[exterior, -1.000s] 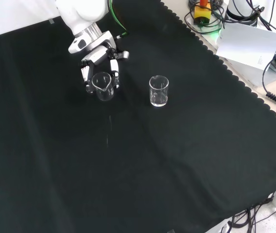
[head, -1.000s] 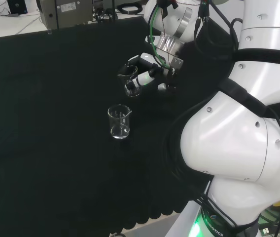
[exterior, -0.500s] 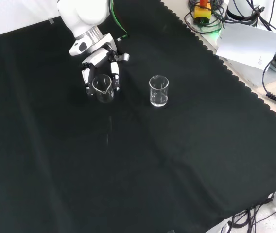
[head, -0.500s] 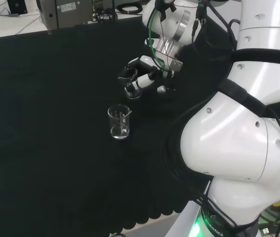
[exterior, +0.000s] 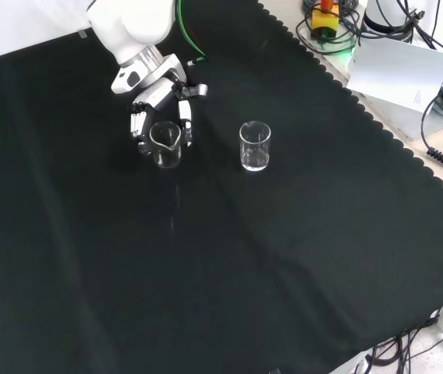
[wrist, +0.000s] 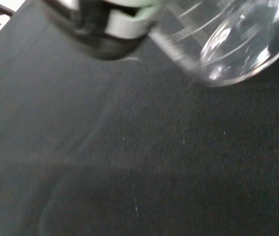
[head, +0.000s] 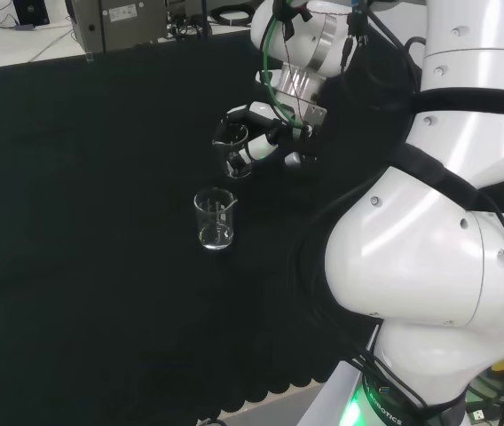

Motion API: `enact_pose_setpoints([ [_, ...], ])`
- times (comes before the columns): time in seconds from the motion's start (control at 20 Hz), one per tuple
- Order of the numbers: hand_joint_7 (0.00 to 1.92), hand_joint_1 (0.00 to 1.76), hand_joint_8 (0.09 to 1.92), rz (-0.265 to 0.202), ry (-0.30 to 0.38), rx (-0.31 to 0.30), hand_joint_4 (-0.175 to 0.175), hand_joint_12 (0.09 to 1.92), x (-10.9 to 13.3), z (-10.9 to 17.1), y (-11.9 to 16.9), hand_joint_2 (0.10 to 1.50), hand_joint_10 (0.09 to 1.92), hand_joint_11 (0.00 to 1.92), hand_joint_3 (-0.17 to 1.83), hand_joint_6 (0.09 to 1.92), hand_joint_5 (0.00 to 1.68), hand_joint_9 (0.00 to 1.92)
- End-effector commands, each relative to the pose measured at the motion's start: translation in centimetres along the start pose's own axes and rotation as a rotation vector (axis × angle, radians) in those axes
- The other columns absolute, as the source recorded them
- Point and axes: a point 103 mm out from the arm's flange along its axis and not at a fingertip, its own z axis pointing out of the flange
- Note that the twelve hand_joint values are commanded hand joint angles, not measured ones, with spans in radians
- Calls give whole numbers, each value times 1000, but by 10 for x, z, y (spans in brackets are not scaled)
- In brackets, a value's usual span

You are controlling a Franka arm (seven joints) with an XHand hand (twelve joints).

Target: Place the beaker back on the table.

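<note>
A small clear glass beaker (head: 234, 153) (exterior: 166, 145) is held upright with the black and white hand (head: 265, 133) (exterior: 156, 101), whose fingers curl round its sides. In the front view the beaker's base hangs just above the black cloth. Close up in the wrist view, the beaker's round glass base (wrist: 233, 44) shows beside a blurred part of the hand (wrist: 125, 19), with cloth beneath it.
A second clear beaker (head: 215, 219) (exterior: 255, 146) stands upright on the cloth, to the right of the held one in the front view. The cloth's scalloped edge (exterior: 377, 125) runs along the right, with cables and papers (exterior: 405, 70) beyond it.
The hand with the beaker has lowered slightly and shifted a little; in the head view the beaker now sits lower and nearer to the standing beaker.
</note>
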Motion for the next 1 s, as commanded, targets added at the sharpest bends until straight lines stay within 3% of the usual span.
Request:
enact_pose_setpoints([
  [0.05,333,1183,661,15,-68,85,-4,1297,2,-2,-4,955,87,285,-175,485,329,724],
  [0.35,252,1118,630,37,-120,125,-2,1350,8,-9,-7,935,87,144,-175,291,325,625],
  [1.0,148,1046,610,18,-160,33,-2,1392,51,-61,-20,902,87,46,-175,136,301,521],
])
